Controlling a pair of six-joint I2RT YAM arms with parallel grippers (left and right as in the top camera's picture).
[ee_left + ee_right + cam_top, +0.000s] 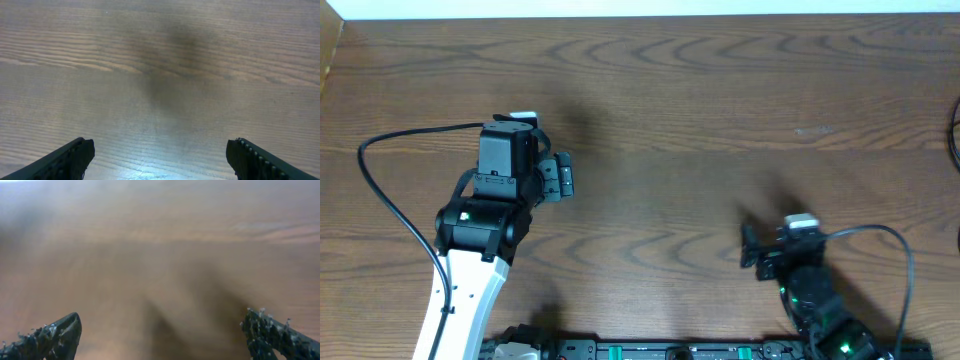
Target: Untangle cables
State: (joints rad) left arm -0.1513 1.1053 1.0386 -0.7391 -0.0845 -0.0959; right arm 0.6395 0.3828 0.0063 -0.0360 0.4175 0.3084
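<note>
No cables but the arms' own show on the wooden table (670, 110) in any view. Besides those, only a thin dark cord (954, 125) curves in at the far right edge of the overhead view, and I cannot tell whether it is one of them. My left gripper (563, 177) points right at mid-left, open, its jaws wide apart over bare wood (160, 152). Lower right, my right gripper (748, 248) points left and is open too, with only blurred table between its fingers (161, 325).
The left arm's thick black wire (380, 190) loops over the table at the left. The right arm's wire (895, 245) arches at the lower right. The arms' base rail (670, 351) runs along the near edge. The table's far edge (640, 16) is at the top.
</note>
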